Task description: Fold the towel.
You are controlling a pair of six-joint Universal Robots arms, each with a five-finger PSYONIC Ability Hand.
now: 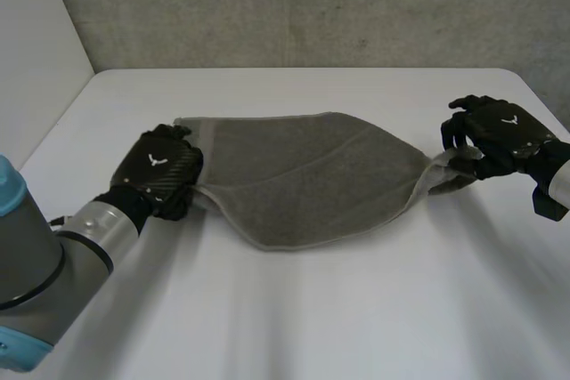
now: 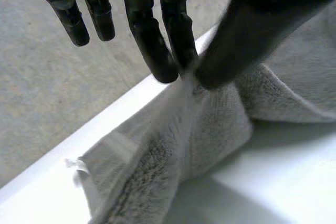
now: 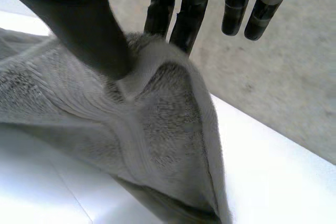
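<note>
Grey towel (image 1: 303,175) stretched across the middle of the desk (image 1: 356,309)
The left robot hand (image 1: 160,171) and right robot hand (image 1: 499,135) each pinch one short end between thumb and fingers. It looks soft, light and floppy, so I'd grip near the corners.

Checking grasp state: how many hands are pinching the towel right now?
2. The left hand pinches one end of the towel; the right hand pinches the opposite end.

No legible text. White logo mark (image 1: 155,162) on back of left hand (image 1: 167,182) and right hand (image 1: 495,138); small white tag (image 2: 75,165) on towel (image 2: 210,129) unreadable.
</note>
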